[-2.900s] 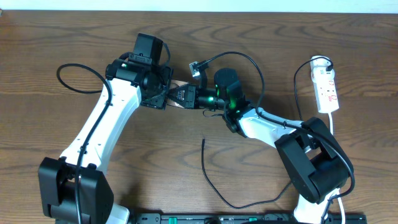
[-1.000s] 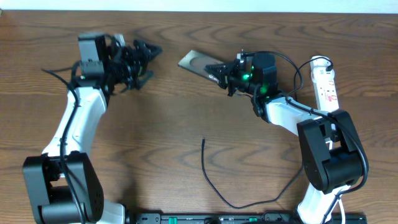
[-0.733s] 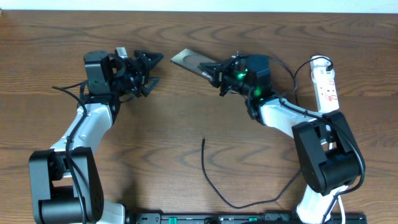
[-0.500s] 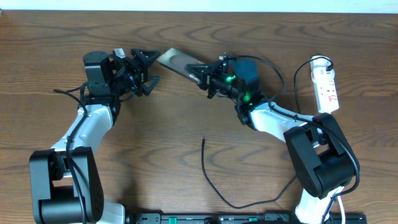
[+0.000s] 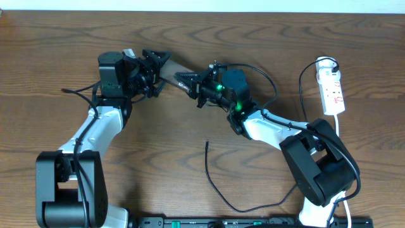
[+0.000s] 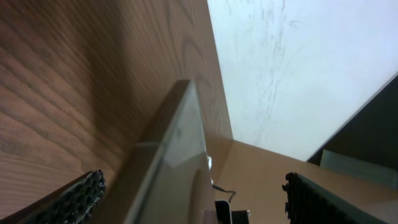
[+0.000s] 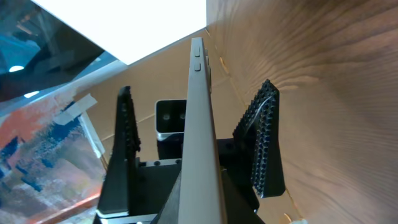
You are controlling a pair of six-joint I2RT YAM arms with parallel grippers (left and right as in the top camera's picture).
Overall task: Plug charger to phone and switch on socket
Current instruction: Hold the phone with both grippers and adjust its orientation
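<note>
nearest my side of the table, the charger lies loose on the wood. its connector tip is free and well apart from both grippers.

mid-table, the right gripper is pinched on the phone and holds it up off the wood, edge-on to the right wrist camera. the left gripper faces it with its jaws spread wide. in the left wrist view, its fingers sit at the two bottom corners. the phone's free end stands between them, closer to the left-hand pad. i cannot tell whether it touches that pad. the other pad is clearly apart from it.

at the far right, the socket lies flat, with its white cord running toward my side of the table.

change vs 0.5 s ago: the two grippers have closed in on each other. the phone's end was then just in front of the left fingertips and is now in between them. the charger and the socket are unmoved.
</note>
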